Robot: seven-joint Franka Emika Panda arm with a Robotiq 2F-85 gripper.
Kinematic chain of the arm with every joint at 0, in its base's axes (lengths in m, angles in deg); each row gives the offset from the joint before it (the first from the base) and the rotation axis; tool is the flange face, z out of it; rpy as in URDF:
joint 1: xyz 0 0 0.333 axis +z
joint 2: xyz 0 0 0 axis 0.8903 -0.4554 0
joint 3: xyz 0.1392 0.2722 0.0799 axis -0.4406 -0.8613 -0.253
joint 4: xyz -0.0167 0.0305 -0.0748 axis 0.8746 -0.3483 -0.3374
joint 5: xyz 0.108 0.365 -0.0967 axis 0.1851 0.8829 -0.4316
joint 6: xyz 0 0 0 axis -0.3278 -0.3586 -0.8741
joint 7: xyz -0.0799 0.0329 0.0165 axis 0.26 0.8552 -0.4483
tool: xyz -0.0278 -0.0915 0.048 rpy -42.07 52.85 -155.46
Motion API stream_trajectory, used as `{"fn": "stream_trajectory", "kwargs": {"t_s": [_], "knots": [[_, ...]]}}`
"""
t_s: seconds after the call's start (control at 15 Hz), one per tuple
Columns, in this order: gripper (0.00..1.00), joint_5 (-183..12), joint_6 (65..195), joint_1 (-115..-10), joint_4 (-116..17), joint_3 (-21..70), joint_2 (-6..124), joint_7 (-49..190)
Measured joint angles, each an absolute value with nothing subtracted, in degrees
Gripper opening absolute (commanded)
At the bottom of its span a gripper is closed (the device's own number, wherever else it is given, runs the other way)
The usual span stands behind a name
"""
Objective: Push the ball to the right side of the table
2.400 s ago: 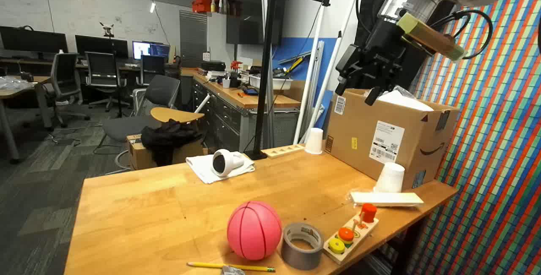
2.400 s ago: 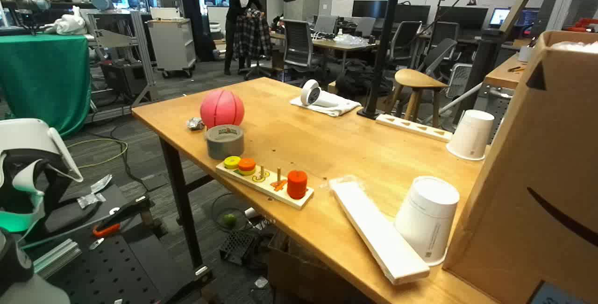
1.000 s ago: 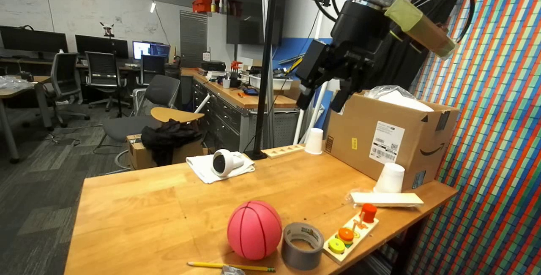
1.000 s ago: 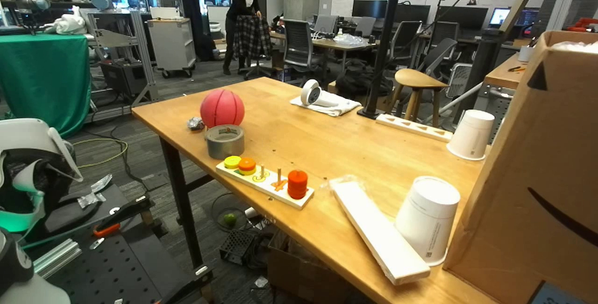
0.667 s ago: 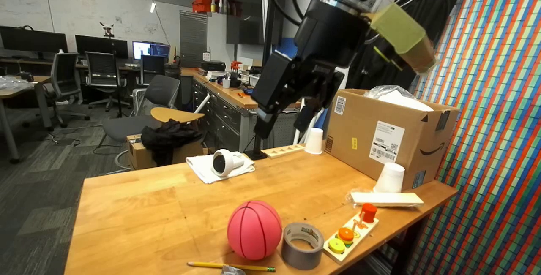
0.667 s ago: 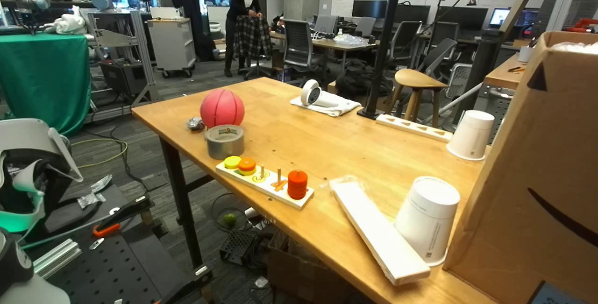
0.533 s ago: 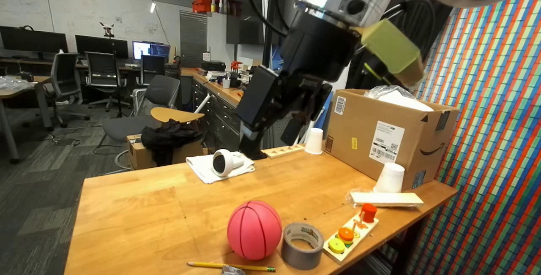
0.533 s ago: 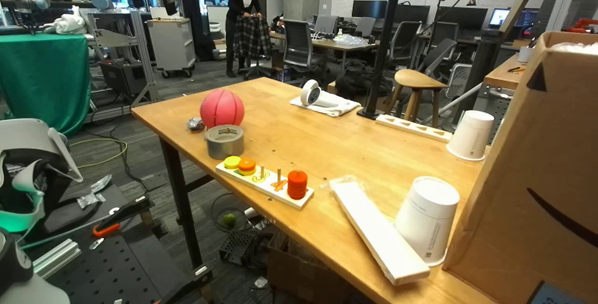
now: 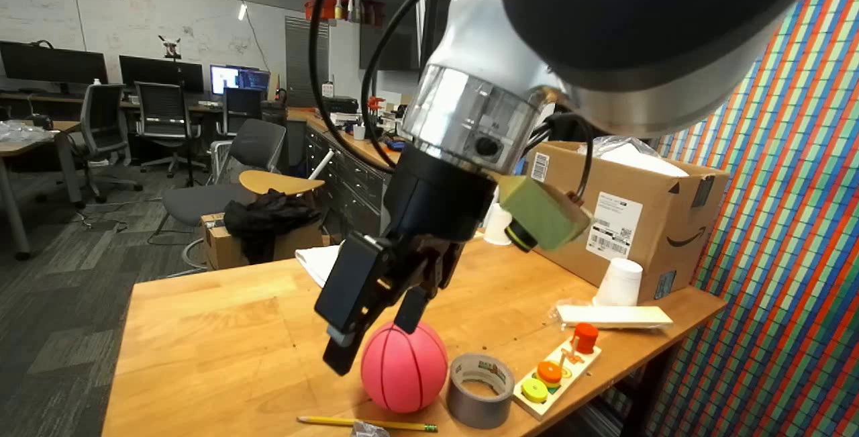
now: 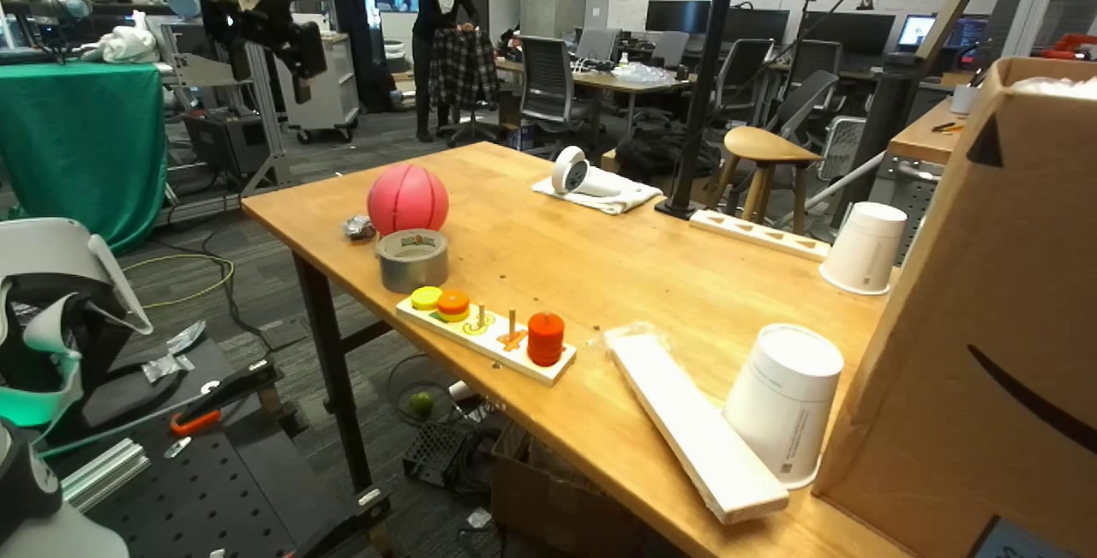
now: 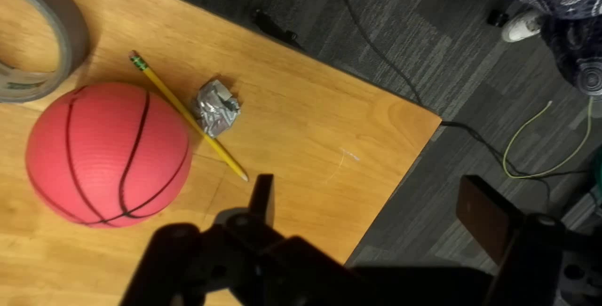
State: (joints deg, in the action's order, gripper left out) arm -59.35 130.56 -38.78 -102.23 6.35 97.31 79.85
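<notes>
A pink ball with black lines rests on the wooden table in both exterior views [image 9: 404,373] [image 10: 407,200] and at the left of the wrist view [image 11: 110,155]. The table top [image 9: 221,336] also shows in an exterior view [image 10: 591,258] and the wrist view [image 11: 305,118]. My gripper [image 9: 374,339] is open with nothing between its fingers; one finger overlaps the ball's top in that exterior view. In an exterior view the gripper [image 10: 274,69] hangs above and left of the ball, apart from it. In the wrist view the fingers [image 11: 367,184] straddle the table's end edge.
A grey tape roll [image 9: 478,403] stands beside the ball, with a peg toy [image 9: 557,383] past it. A yellow pencil [image 11: 188,118] and crumpled foil [image 11: 216,108] lie by the ball. A large cardboard box [image 9: 604,222], white cups [image 10: 784,404] and a white bar [image 10: 694,429] occupy the opposite end.
My gripper has swung from over the cardboard box toward the ball's end of the table and come lower. It has come further into view in an exterior view. The ball has not moved.
</notes>
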Motion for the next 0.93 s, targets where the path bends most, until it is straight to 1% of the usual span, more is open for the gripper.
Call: {"fn": "stream_trajectory", "kwargs": {"t_s": [0.47, 0.93], "knots": [[1.0, -47.8, 135.3, -36.8, -101.5, 6.7, 85.5, 94.3], [1.0, -46.6, 135.6, -39.0, -95.5, 6.4, 75.3, 104.2]]}}
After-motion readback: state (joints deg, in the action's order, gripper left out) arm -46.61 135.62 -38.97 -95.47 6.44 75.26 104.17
